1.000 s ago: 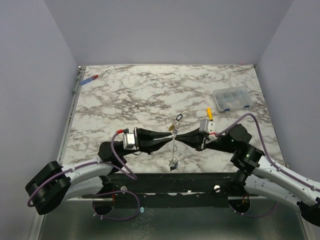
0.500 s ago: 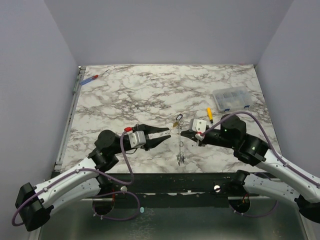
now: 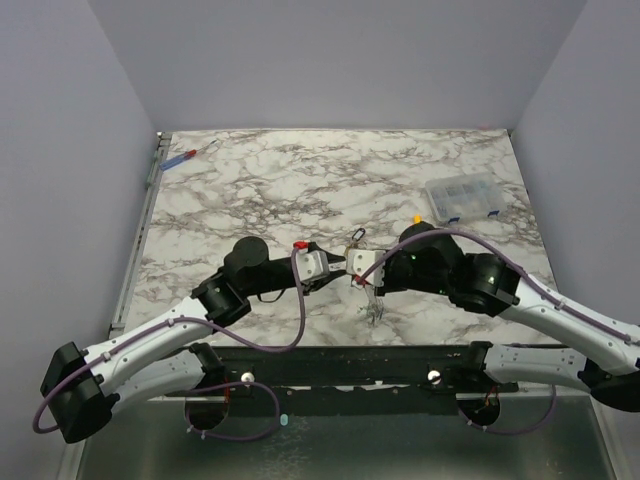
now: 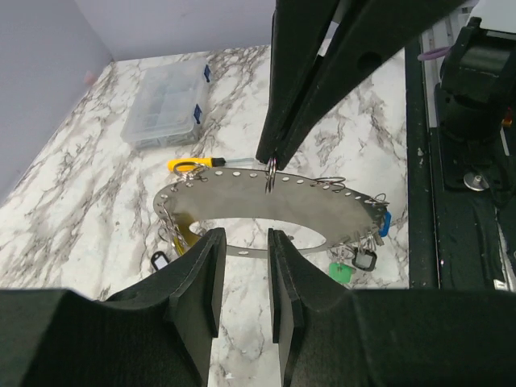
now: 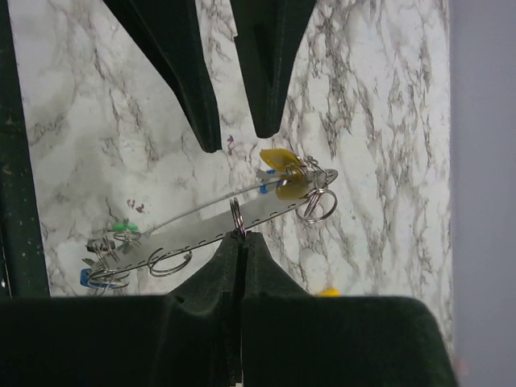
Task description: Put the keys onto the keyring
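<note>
Presently the right tool (image 5: pixel 240 242) is clamped on the keyring (image 4: pixel 306 197), holding it above the surface (image 4: pixel 97 218) with keys (image 4: pixel 355 260) dangling. The left tool (image 4: pixel 243 238) stands apart just beside. Judged mid-threading; next, the left tool needs a square grip on the ring.

Overhead view, opposed wrist close-ups, shared keyring (image 4: pixel 242 193)

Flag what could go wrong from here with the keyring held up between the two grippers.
1. The right gripper pinches the keyring only at its thin rim, apparently by a small split ring, so it could swivel or slip out.
2. The keys hang at both ends, which may tilt the keyring.
3. The left gripper is open close by; closing could miss the thin metal or bump the right gripper.
</note>
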Controlling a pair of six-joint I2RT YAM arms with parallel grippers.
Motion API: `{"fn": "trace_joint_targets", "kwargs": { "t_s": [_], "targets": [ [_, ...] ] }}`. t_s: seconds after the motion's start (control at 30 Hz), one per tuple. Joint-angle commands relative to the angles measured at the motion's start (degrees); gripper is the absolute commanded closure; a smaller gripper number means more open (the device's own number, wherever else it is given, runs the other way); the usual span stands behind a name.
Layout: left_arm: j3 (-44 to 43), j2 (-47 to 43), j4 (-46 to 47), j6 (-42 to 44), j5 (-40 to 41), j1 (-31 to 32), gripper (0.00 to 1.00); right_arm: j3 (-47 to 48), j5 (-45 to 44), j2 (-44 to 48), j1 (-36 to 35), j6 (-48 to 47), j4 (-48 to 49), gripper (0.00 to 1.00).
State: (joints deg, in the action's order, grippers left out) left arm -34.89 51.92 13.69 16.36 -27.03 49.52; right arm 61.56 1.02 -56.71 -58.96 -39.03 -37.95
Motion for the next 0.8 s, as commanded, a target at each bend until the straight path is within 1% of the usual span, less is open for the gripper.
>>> {"fn": "trace_joint_targets", "kwargs": {
  "t_s": [0.0, 0.1, 0.2, 0.5, 0.6, 0.77],
  "targets": [
    [-1.95, 1.58, -0.96, 2.22, 1.85, 0.32, 0.67, 3.98, -13.74, -4.05, -3.5, -4.02, -7.86, 0.99],
    [-1.44, 2.33, 0.01, 1.82, 1.87, 0.32, 0.67, 3.75, -17.01, -5.4, -3.78, -5.1, -8.68, 0.99],
    [-0.22, 2.12, 2.62, -0.06, 1.39, 0.39, 0.67, 3.87, -17.07, -4.82, -3.9, -6.03, -7.09, 0.99],
    [5.43, -0.34, 13.18, -4.74, 0.16, 0.47, 0.66, 3.3, -8.13, -0.97, -3.97, -7.05, 0.17, 0.99],
    [7.47, -0.76, 18.72, -7.15, -0.4, 0.41, 0.66, 3.05, -5.25, 0.89, -3.97, -6.81, 2.57, 0.99],
    [7.97, 0.27, 24.42, -9.92, -2.05, 0.45, 0.66, 2.78, -2.67, 1.8, -4.01, -6.46, 4.03, 0.99]
  ]
}}
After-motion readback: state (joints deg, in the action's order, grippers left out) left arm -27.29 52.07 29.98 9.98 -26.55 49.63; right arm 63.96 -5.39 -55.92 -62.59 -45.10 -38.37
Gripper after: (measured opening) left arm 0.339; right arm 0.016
